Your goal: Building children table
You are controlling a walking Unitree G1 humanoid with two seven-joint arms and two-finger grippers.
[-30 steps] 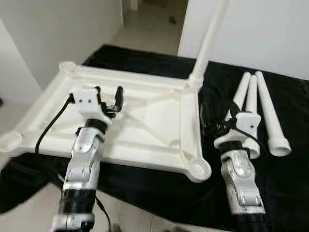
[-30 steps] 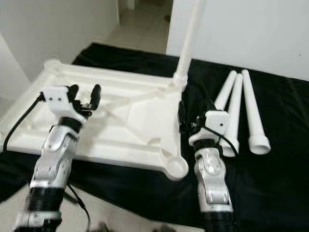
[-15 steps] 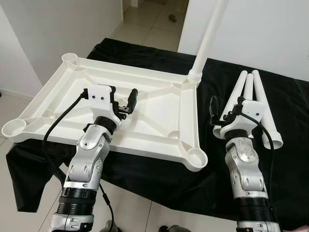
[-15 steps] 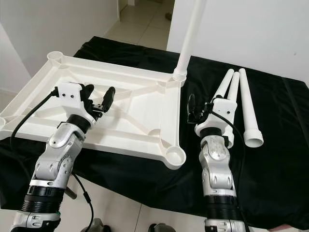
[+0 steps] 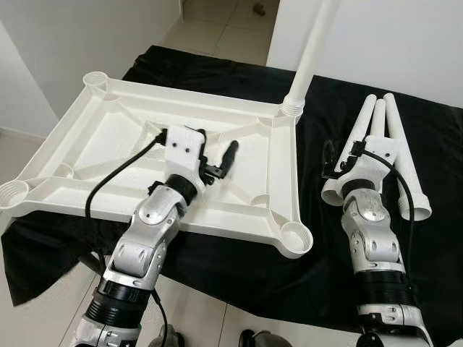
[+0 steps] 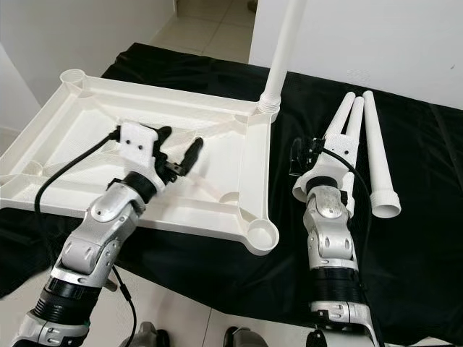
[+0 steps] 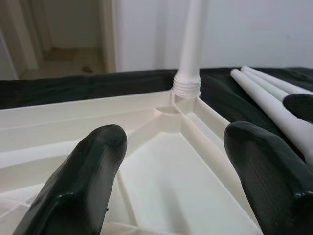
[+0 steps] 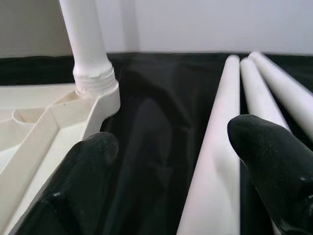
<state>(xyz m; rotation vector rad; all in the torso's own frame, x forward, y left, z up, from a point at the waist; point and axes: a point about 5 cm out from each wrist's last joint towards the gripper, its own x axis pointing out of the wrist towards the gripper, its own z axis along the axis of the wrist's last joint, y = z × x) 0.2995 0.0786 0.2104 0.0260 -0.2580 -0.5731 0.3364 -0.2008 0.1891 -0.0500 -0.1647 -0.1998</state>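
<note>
The white tabletop (image 5: 108, 137) lies upside down on the black cloth (image 5: 239, 278). One white leg (image 5: 311, 50) stands upright, screwed into the far right corner socket. Three loose legs (image 5: 394, 144) lie side by side on the cloth to the right. My left gripper (image 5: 217, 148) hovers open over the middle of the tabletop's ribbed underside, holding nothing. In the left wrist view its fingers (image 7: 83, 181) point toward the upright leg (image 7: 190, 39). My right gripper (image 5: 341, 155) is open just above the wide end of the leftmost loose leg (image 8: 215, 147), empty.
Empty round sockets sit at the near right corner (image 5: 295, 235), the near left corner (image 5: 11, 194) and the far left corner (image 5: 94, 78). The cloth's front edge drops to a tiled floor (image 5: 195, 322). A white wall (image 5: 405, 43) stands behind; a doorway (image 5: 224, 18) opens at the back.
My left gripper has shifted right over the tabletop toward its middle, still open. The right gripper has stayed by the loose legs. The camera settled and the blur cleared.
</note>
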